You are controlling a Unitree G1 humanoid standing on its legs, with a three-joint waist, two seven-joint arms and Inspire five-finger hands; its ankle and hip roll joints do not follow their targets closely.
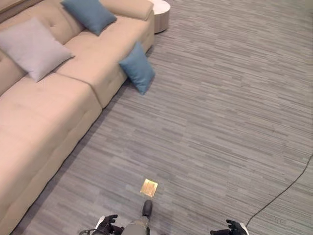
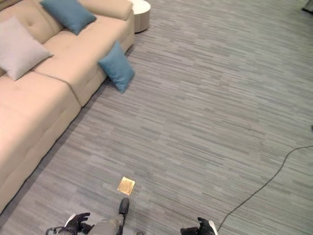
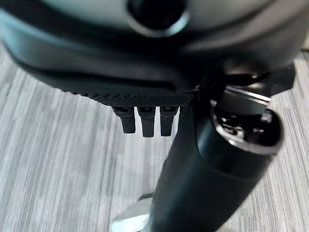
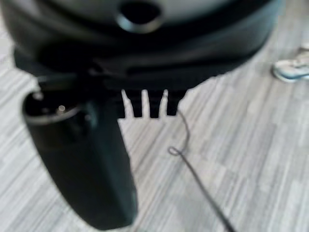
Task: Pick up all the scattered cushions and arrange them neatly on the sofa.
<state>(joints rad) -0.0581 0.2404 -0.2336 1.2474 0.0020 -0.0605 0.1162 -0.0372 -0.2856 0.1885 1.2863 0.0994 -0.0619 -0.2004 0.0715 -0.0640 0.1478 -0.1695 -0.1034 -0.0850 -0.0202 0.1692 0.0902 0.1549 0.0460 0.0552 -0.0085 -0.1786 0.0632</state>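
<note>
Against sofa (image 1: 58, 112) front — blue cushion (image 1: 138, 68) on carpet (image 1: 220, 122).

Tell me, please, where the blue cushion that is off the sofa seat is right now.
In the left eye view the blue cushion stands on the carpet, leaning against the front of the beige sofa, on the robot's left and ahead, below the other blue cushion on the seat.

Blue cushion (image 1: 138, 68) on floor, leaning vs sofa (image 1: 58, 112) front.
</note>
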